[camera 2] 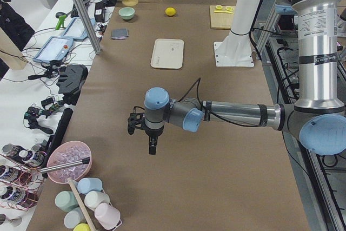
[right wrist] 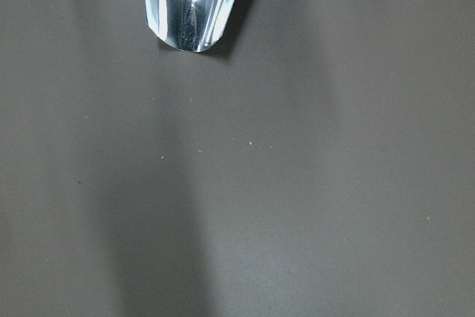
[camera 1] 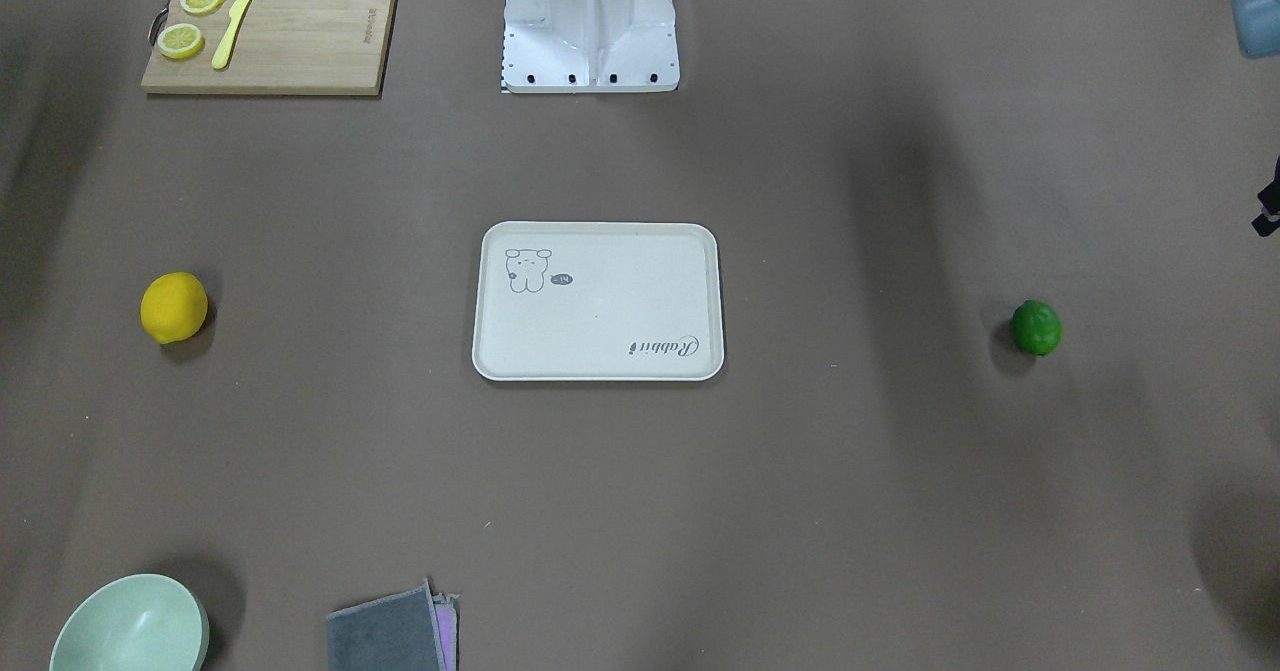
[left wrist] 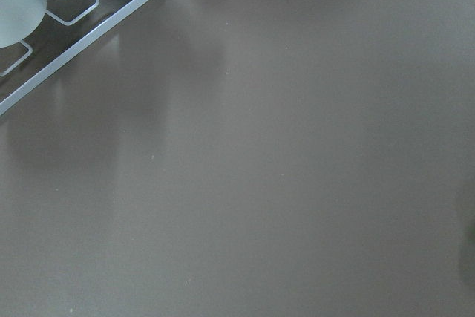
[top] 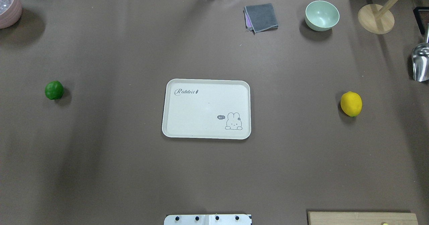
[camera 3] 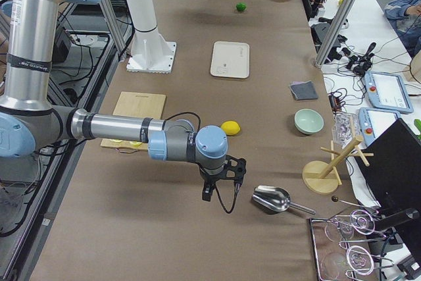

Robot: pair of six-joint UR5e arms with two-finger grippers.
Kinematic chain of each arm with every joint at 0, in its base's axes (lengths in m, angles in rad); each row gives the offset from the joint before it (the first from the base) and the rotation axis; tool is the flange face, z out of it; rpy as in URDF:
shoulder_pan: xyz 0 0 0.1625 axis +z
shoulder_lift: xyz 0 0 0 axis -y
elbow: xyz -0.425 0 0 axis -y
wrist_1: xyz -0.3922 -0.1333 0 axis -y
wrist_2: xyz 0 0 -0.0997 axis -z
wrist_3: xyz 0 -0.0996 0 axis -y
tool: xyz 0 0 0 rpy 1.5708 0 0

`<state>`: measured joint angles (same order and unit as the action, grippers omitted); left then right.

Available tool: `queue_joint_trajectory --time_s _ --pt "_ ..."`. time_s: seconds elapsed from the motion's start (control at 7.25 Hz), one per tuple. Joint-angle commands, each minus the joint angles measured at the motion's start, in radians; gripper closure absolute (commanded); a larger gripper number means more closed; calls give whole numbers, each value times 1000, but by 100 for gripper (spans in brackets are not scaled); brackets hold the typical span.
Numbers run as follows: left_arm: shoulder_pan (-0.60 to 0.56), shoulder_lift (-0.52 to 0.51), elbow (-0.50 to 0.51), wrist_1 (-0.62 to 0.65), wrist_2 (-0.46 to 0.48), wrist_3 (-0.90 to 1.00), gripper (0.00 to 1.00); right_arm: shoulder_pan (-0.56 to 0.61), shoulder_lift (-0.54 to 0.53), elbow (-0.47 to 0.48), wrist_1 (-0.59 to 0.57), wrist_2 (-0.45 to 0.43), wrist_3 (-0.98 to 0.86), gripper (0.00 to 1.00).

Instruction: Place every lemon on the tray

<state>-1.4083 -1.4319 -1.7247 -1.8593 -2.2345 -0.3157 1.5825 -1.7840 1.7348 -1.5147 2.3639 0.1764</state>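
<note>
The yellow lemon [top: 351,104] lies on the brown table, far right of the tray in the overhead view; it also shows in the front view [camera 1: 174,307]. The green lemon [top: 54,90] lies far left of the tray, and also shows in the front view [camera 1: 1036,328]. The cream tray [top: 207,84] sits empty at the table's middle. My left gripper [camera 2: 148,139] hovers over the table's left end, beyond the green lemon. My right gripper [camera 3: 220,192] hovers near the yellow lemon [camera 3: 230,127], beside a metal scoop. Both are open.
A wooden cutting board [camera 1: 300,41] with lemon slices and a yellow knife is near the robot's base. A green bowl [top: 321,15], a grey cloth [top: 261,17], a wooden stand [top: 375,18] and the metal scoop [top: 420,62] are at the far right. A pink bowl [top: 8,8] is at the far left.
</note>
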Motion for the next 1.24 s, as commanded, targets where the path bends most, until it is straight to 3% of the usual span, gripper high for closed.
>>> queue_joint_trajectory --time_s 0.0,0.41,1.1 --pt "-68 36 -6 40 -22 148 2 2 0 5 -1 -11 -6 0" --pt "-72 22 -12 68 -20 150 2 -51 20 17 -2 -2 12 1" --pt "-77 25 -3 66 -11 150 2 -319 237 12 -4 -11 288 0"
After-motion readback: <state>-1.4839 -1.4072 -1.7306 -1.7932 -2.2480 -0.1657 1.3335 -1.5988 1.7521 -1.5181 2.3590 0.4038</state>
